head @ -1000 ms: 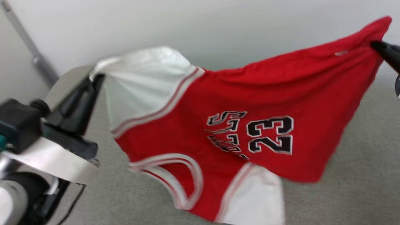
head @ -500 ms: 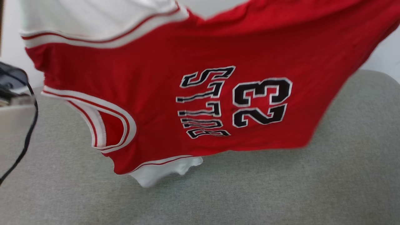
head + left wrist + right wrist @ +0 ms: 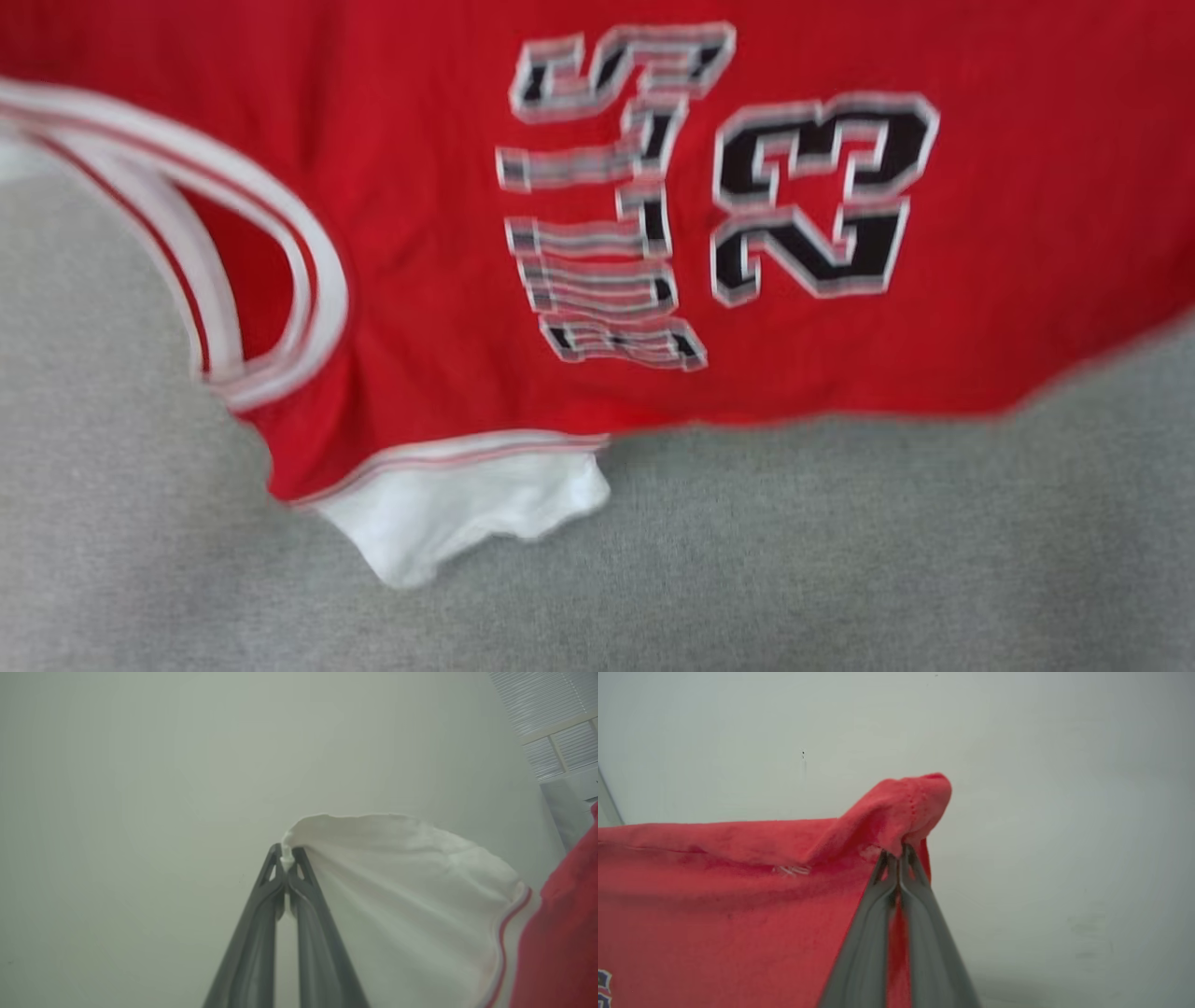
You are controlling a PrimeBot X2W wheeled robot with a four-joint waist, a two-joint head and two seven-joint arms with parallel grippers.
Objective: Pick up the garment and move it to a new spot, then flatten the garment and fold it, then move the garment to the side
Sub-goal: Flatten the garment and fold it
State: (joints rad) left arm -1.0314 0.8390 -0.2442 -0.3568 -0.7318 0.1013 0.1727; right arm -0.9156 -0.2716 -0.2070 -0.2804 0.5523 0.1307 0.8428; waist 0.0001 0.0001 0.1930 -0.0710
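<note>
The garment [image 3: 420,233], a red jersey shirt with black-white lettering and a "23", hangs spread out in the air across the upper head view, blurred. Its lower white sleeve [image 3: 457,509] droops down to the grey surface [image 3: 840,560]; I cannot tell if it touches. In the left wrist view my left gripper [image 3: 286,855] is shut on the edge of the other white sleeve [image 3: 397,896]. In the right wrist view my right gripper [image 3: 896,851] is shut on a bunched red corner of the garment [image 3: 738,896].
A pale wall [image 3: 140,788] stands behind both grippers. A window with blinds [image 3: 551,728] shows at the far right of the left wrist view. The grey fabric surface spreads below the hanging shirt.
The head view has tilted down: the shirt now fills its top and both grippers have left the picture. The shirt stays stretched between the two grips, now held higher.
</note>
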